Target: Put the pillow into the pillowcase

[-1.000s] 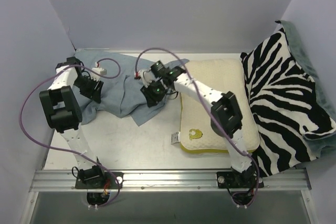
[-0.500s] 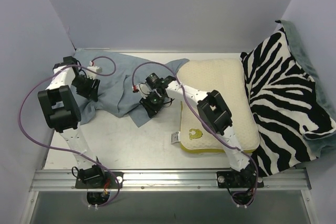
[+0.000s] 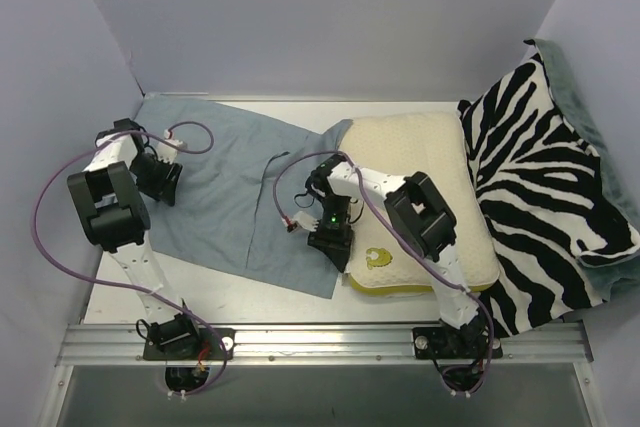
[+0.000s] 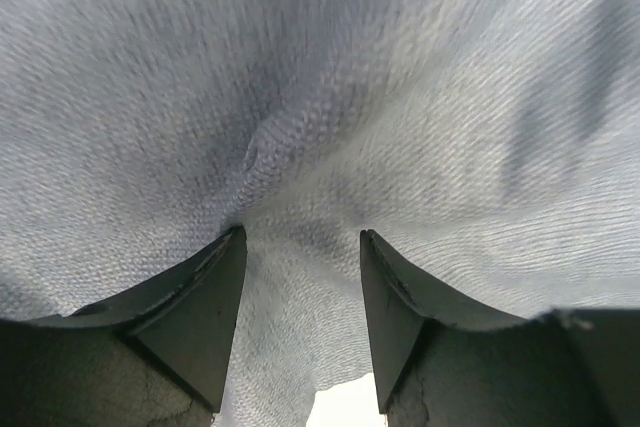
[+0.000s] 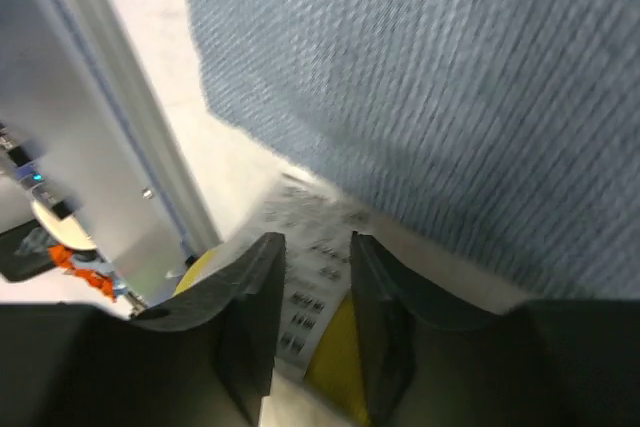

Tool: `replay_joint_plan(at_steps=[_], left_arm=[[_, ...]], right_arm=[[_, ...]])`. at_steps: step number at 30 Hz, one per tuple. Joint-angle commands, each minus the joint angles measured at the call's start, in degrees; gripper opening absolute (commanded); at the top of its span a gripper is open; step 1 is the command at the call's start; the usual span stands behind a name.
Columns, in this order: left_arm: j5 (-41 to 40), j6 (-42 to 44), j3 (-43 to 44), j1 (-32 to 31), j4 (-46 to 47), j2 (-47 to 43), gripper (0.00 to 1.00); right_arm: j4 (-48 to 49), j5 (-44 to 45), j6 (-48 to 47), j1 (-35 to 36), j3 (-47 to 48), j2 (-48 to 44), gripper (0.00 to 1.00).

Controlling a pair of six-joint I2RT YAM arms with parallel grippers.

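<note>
The blue-grey pillowcase [image 3: 220, 197] lies spread nearly flat on the left half of the table. The cream pillow [image 3: 420, 177] lies to its right, with its yellow logo [image 3: 373, 257] near the front corner. My left gripper [image 3: 160, 179] is on the pillowcase's left edge. In the left wrist view its jaws [image 4: 300, 232] stand apart with the cloth [image 4: 320, 77] between them. My right gripper [image 3: 332, 239] is at the pillowcase's near right part, against the pillow's front left corner. Its jaws [image 5: 312, 239] are narrowly apart over the white tag [image 5: 315, 287] and yellow band [image 5: 335, 367], with the cloth [image 5: 450, 77] just beyond.
A zebra-striped cloth [image 3: 540, 187] with green backing lies at the right, its far edge up against the right wall. White walls close in the back and both sides. An aluminium rail [image 3: 320, 342] runs along the near edge by the arm bases.
My right gripper has moved toward the near right, to the pillow's front left corner. The bunched pillowcase has been drawn out nearly flat. The left gripper shifted slightly left.
</note>
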Motion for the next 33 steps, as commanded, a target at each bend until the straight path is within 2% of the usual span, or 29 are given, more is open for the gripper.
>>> replay_joint_plan(at_steps=[1,2,6,8,9,10,12,14,15,19,22,23,28,33], left_arm=[[-5.4,5.9,-4.2,1.2,-1.1,-2.4,0.57],[-6.3,7.1,-5.6,2.1,-1.6,-2.8,0.57],[-12.2,11.0,-14.1,4.7,-2.4,-4.7,0.55],[-10.7,12.1,-15.6,5.5,-5.1,-5.9,0.54],[-4.4,13.2,-15.0,5.5,-6.4,-7.9,0.55],[-0.7,13.5,-13.5,5.3,-9.0,-9.2,0.57],[9.1,10.3,-6.6,2.4,-10.2,-10.8,0.59],[13.0,6.0,-0.7,-0.8,-9.7,-9.7,0.63],[14.0,1.5,6.5,-2.5,-9.5,-7.4,0.64],[12.6,-9.9,16.6,-11.7,1.7,0.5,0.66],[11.9,-14.1,24.7,-16.3,3.7,9.4,0.65],[11.8,-14.8,26.8,-16.9,3.7,13.6,0.63],[10.3,-20.3,34.6,-17.4,4.8,22.9,0.54],[4.9,-21.8,35.4,-14.4,4.9,27.8,0.52]], right_arm=[[-12.3,-2.1,-5.5,-3.0,5.8,-6.3,0.35],[-12.4,-2.7,-4.4,-3.8,7.8,-6.0,0.43],[-11.8,-4.9,8.0,-9.1,23.1,-2.7,0.54],[-9.5,-5.6,14.3,-11.0,28.3,-1.3,0.54],[-7.5,-5.3,17.8,-12.1,29.8,-0.6,0.53],[-2.8,-5.5,24.5,-13.6,31.6,-0.5,0.51],[2.3,-2.9,28.8,-14.0,31.9,0.0,0.51],[5.6,-2.4,29.7,-13.4,32.9,1.2,0.51],[6.2,-1.7,30.0,-13.1,33.3,2.0,0.50],[11.0,1.3,32.3,-12.3,33.2,6.2,0.47],[13.5,2.0,33.5,-11.9,33.9,8.5,0.46],[14.0,2.3,33.5,-11.7,34.1,8.9,0.45],[15.3,4.2,32.8,-9.8,32.2,11.5,0.40],[15.8,2.8,29.5,-7.9,26.3,11.0,0.41]])
